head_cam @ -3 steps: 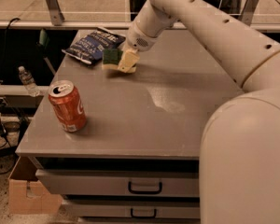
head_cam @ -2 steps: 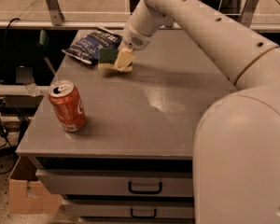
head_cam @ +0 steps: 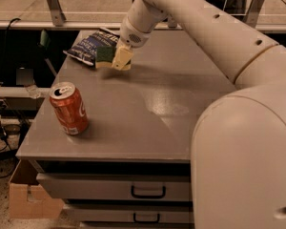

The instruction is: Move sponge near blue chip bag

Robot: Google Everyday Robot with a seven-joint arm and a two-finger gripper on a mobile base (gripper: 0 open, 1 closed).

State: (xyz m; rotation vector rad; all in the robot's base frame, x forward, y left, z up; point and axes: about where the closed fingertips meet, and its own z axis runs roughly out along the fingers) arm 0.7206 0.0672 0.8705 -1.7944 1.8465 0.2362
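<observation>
gripper (head_cam: 120,61) over far worktop (head_cam: 133,123) corner, jaws opening to release sponge (head_cam: 104,55) just beside blue chip bag (head_cam: 88,46), red can (head_cam: 69,109) well apart

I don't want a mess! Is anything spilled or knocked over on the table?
Nothing stands out. The red soda can stands upright and nothing is spilled. The blue chip bag lies crinkled at a far corner of the table, and the gripper is letting go of the sponge right beside it.

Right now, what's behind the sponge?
The blue chip bag lies just behind the sponge on the table; whether they touch is hidden. The pincer, letting go of the sponge's right end, covers that end.
</observation>
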